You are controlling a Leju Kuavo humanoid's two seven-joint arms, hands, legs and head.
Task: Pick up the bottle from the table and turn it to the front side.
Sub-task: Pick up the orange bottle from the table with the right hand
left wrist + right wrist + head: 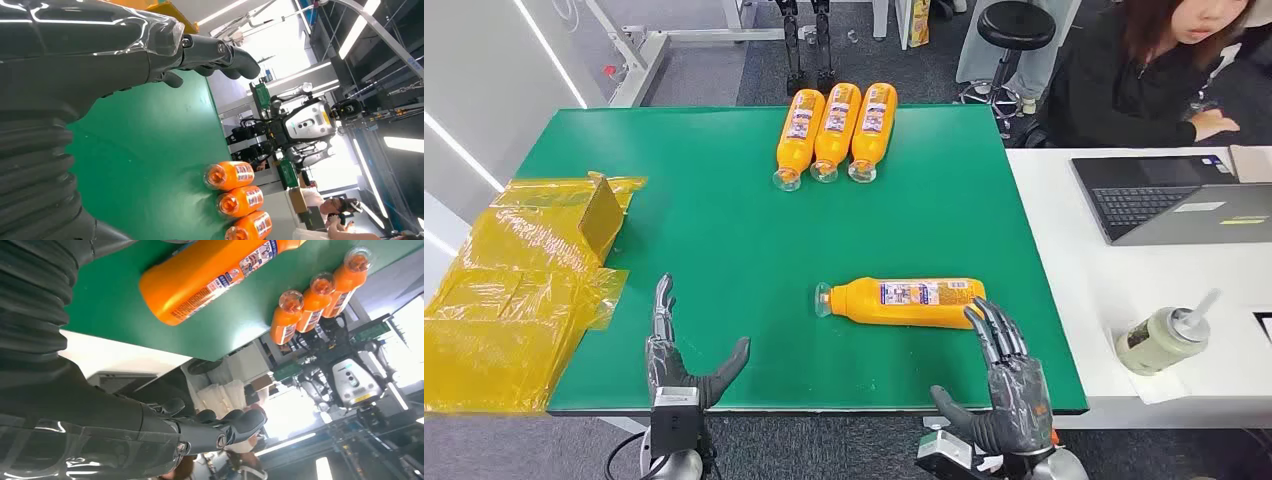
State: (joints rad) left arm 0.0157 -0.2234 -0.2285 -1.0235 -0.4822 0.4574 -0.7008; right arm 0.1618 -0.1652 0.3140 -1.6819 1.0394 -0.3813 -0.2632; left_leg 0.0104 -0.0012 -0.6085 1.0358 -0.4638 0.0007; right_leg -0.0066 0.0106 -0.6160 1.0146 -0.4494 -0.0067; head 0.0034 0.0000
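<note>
Green mat [724, 230] carries the bottle [904, 300] lying sideways, not yet lifted. Right hand [1009, 385] is released, fingertips just beside the bottle; left hand [679, 360] is released, well apart. Three bottles [834, 130] lie beyond.

Left wrist: nothing blocks the mat.

Right wrist: bottle ungrasped.

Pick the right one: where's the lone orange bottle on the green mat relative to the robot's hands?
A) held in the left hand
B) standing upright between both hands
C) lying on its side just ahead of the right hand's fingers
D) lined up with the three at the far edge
C: the lone bottle lies flat on the green mat, cap toward the robot's left, just beyond the right hand, whose fingers are spread.
</note>
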